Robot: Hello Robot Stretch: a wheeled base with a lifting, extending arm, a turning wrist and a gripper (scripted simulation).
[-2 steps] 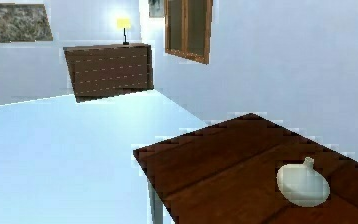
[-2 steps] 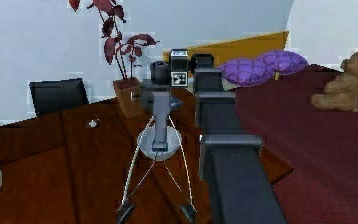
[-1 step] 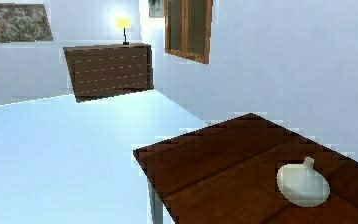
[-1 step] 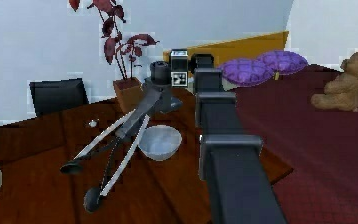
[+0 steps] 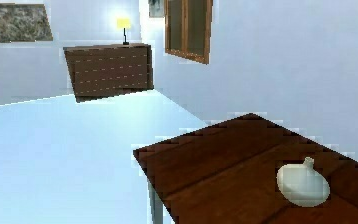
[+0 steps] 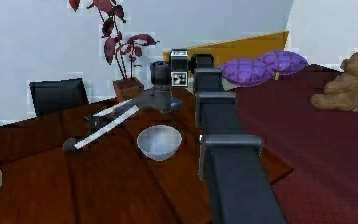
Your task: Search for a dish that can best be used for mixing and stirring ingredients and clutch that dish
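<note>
Reaching out over the dark wooden bench (image 6: 47, 190), the arm (image 6: 227, 150) is seen as a dark square bar in the arm side view, and its thin fingers (image 6: 107, 125) are stretched toward that view's left above the bench top. Only bare wood is seen behind their tips, so nothing is held by them; how wide they are set cannot be told. The bowl (image 6: 159, 142), pale grey and upright, is placed on the bench just left of the arm and near the fingers, apart from their tips. A potted plant (image 6: 122, 50) with dark red leaves is seen at the bench's far edge, with a black chair (image 6: 57, 97) to its left. Two purple cushions (image 6: 249, 70) and a teddy bear (image 6: 349, 80) are laid on a dark red bed (image 6: 317, 140) at the right. In the forward view a white round vase (image 5: 303, 183) is stood on the bench, and a dresser (image 5: 107, 70) with a lit lamp (image 5: 122, 25) is set against the far wall.
</note>
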